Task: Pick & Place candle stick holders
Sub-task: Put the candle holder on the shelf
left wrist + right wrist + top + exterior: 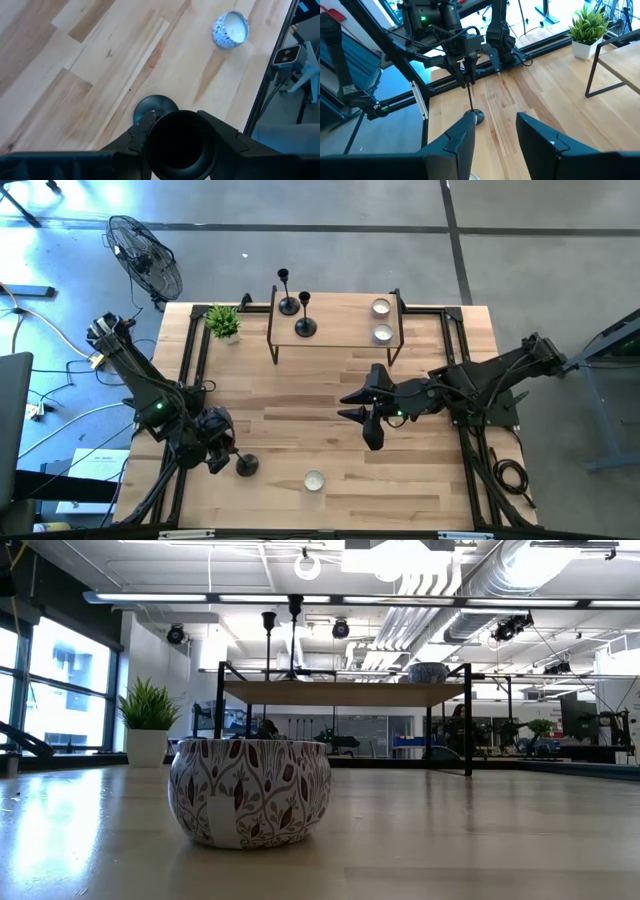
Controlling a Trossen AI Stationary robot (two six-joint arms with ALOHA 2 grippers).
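On the pale wooden table (pixel 330 395), your left gripper (pixel 468 75) has its fingers pinched on the thin stem top of a black metal candle stick holder (pixel 472 112) standing near the front edge. Rigid, top-light, slippery: lift vertically. Right gripper (pixel 362 405) waits mid-table, fingers parted, empty.

We see two black holders (pixel 296 308) upright on the raised shelf's left side, two tealights (pixel 381 320) on its right; a third holder (pixel 246 465) stands near the table's front, gripped by its stem; one patterned tealight (pixel 314 480) sits beside it.
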